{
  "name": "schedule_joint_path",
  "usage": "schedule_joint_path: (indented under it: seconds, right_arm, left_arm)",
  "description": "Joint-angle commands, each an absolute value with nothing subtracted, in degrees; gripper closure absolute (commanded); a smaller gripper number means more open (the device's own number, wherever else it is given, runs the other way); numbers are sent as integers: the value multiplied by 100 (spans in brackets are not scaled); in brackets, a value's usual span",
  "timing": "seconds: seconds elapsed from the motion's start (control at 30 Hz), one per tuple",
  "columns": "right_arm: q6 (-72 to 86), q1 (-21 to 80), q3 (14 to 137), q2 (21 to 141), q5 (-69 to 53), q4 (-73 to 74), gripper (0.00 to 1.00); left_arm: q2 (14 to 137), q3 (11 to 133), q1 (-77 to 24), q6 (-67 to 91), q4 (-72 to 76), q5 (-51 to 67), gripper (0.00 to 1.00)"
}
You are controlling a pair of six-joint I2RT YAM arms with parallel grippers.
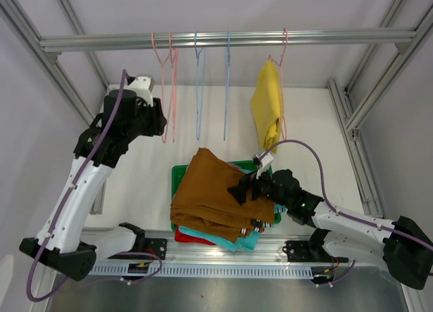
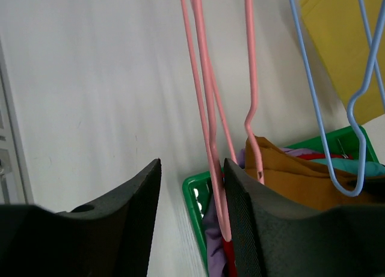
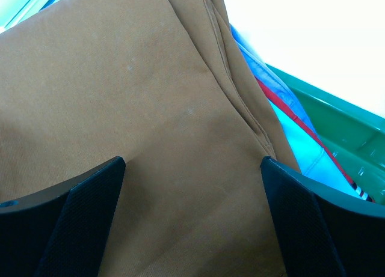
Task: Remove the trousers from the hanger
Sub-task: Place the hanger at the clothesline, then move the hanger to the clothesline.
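Four pairs stacked: brown trousers [image 1: 213,190] top our green tray [image 1: 177,171].
Right jaws: wide apart above brown.
Left jaws: apart, empty, beside bare pink hanger [image 2: 210,146].
Yellow trousers [image 1: 267,109]: farthest, draped on their own hanger [image 1: 284,41], long axis vertical.
Handling: we judge them soft, light; pinch the hanging fold.

- Three pink hangers [image 2: 247,48] and two blue hangers [image 1: 227,88].
- One each: yellow trousers [image 1: 266,109], brown trousers [image 1: 210,190], teal trousers [image 1: 247,241], red trousers [image 1: 184,237], lilac trousers [image 2: 213,238].
- One green tray [image 1: 177,174].
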State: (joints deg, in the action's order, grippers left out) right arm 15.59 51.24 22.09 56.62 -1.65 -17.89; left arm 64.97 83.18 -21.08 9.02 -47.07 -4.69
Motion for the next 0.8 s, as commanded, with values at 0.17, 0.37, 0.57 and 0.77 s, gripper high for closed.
schedule_joint_path:
  seconds: [0.17, 0.37, 0.57, 0.77]
  right_arm:
    - [1696, 5124, 2039, 5766, -430, -1433, 1]
    - [1688, 5133, 1978, 5564, -404, -1415, 1]
    - [1679, 5142, 2013, 5730, -387, -1406, 0]
    - [1679, 5159, 2004, 5730, -387, -1389, 1]
  left_arm:
    - [5889, 9149, -2355, 1037, -5431, -958, 43]
    - [5687, 9571, -2776, 1116, -5248, -415, 41]
    - [6221, 10272, -3313, 1301, -4808, 554, 37]
    - [7396, 10957, -4183, 1046, -4552, 37, 33]
